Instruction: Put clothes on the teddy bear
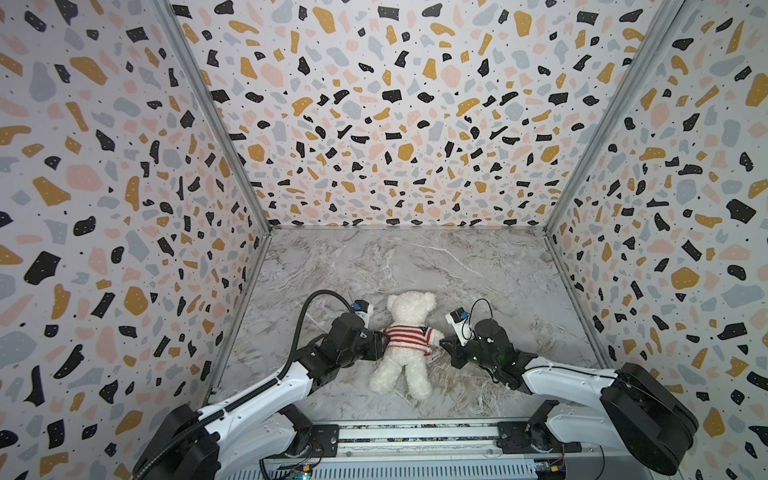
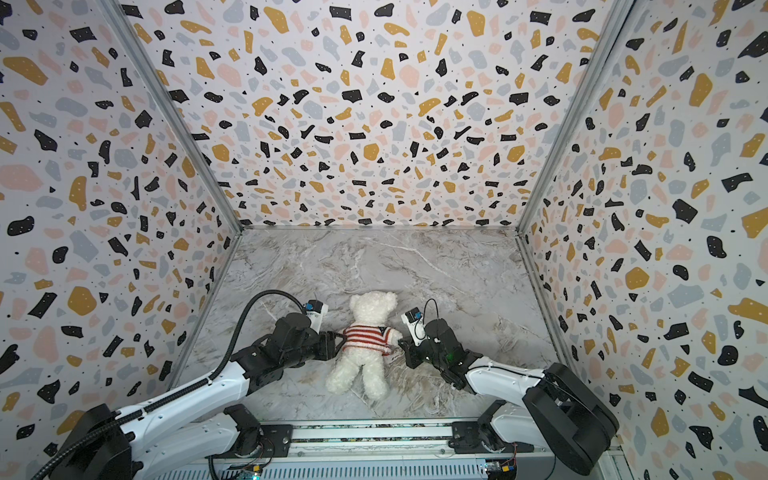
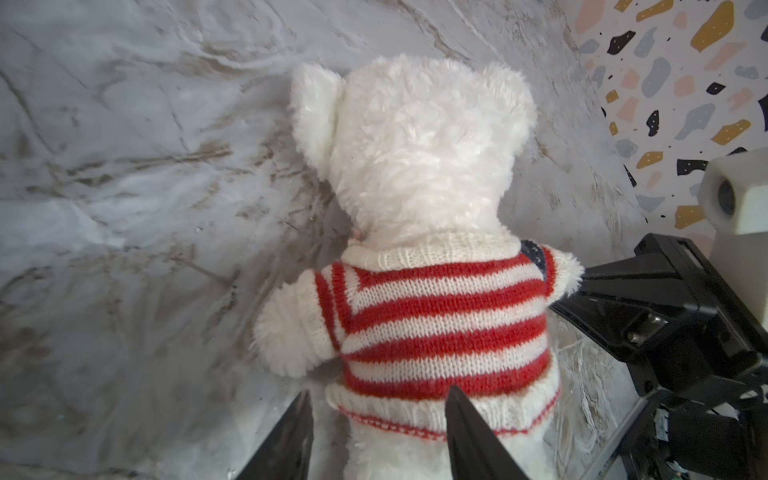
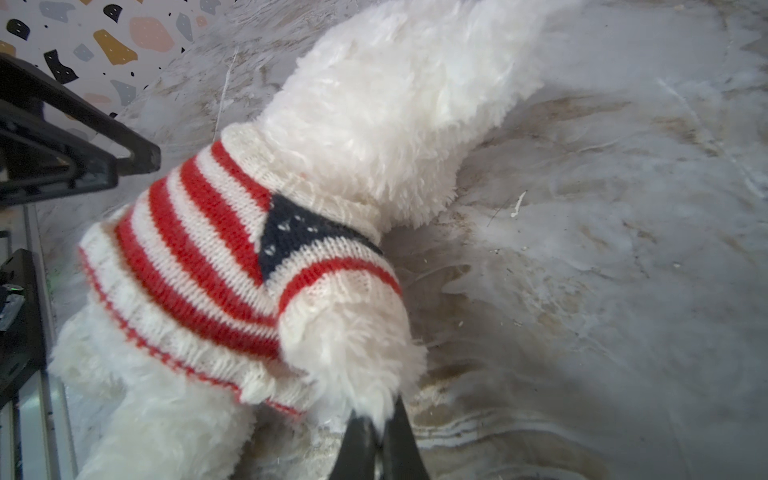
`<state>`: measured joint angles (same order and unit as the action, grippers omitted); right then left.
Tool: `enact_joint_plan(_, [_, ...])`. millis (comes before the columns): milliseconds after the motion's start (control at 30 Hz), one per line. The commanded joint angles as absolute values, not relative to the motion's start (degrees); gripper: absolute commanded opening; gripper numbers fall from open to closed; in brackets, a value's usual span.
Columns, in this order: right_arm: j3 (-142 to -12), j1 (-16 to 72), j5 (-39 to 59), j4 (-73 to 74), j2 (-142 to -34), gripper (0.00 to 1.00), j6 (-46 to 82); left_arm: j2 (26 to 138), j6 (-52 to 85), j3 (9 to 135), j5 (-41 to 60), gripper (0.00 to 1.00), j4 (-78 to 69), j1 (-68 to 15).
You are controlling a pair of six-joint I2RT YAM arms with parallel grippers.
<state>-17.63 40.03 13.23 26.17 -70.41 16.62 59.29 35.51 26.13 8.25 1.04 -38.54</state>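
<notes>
Teddy bear: the white plush teddy bear (image 1: 401, 368) lies face down on the marble table (image 1: 457, 266) between my two arms. Its head is toward the back wall and its legs toward the rail (image 1: 415, 432).
Sweater: the red-and-white striped sweater (image 1: 405, 337) is on the torso, with the cream collar at the neck and the hem at the waist. Both paws poke out of the sleeves.
Markings: a navy patch (image 4: 291, 232) with white flecks sits at the shoulder on my right arm's side. The flecks are too blurred to read as anything.
Left gripper: my left gripper (image 3: 380, 392) stands spread at the bear's waist, with fingers (image 3: 291, 436) on either side of the hem. One crosses in front of the knit and the other sits clear of the fur. Whether either presses the sweater, I cannot tell.
Right gripper: my right gripper (image 4: 378, 409) is pressed together, with the fur at the tip of the nearer paw caught between the tips.
Hidden: the face is turned down against the table. In both top views my left gripper's tips merge into a dark mass against the sweater.
Cut off: the right wrist view loses the head's top and the legs. The left wrist view loses the legs.
View differences: the patch is a speck in a top view (image 1: 424, 329) and an edge in the left wrist view, and only the right wrist view shows it whole. The left wrist view and the top views show the back of the head, plus my right arm's pale camera housing (image 3: 735, 199).
</notes>
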Motion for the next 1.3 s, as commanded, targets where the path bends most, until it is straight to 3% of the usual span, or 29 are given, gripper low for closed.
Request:
enact_joint_plan(0, [-18.98, 39.99, 12.83, 25.75, -70.61, 0.0, 16.14, 60.38, 37.05, 25.24, 13.77, 0.51, -6.27, -38.5])
enact_joint_plan(100, [-19.08, 39.99, 12.99, 25.77, -70.67, 0.0, 16.17, 60.77, 37.13, 24.83, 14.38, 0.49, -7.61, -38.5])
enact_joint_plan(333, [-19.18, 40.04, 12.74, 25.53, -70.85, 0.0, 16.16, 62.4, 37.35, 23.82, 15.44, 0.26, -8.87, -38.5])
enact_joint_plan(700, [-19.02, 40.01, 12.35, 25.39, -70.64, 0.0, 16.29, 60.58, 36.96, 22.32, 16.17, 0.01, -7.62, -38.89])
enact_joint_plan(1267, [-18.9, 39.99, 11.83, 24.25, -69.34, 0.0, 16.09, 56.65, 34.31, 21.36, 15.29, 0.0, 0.34, -39.02])
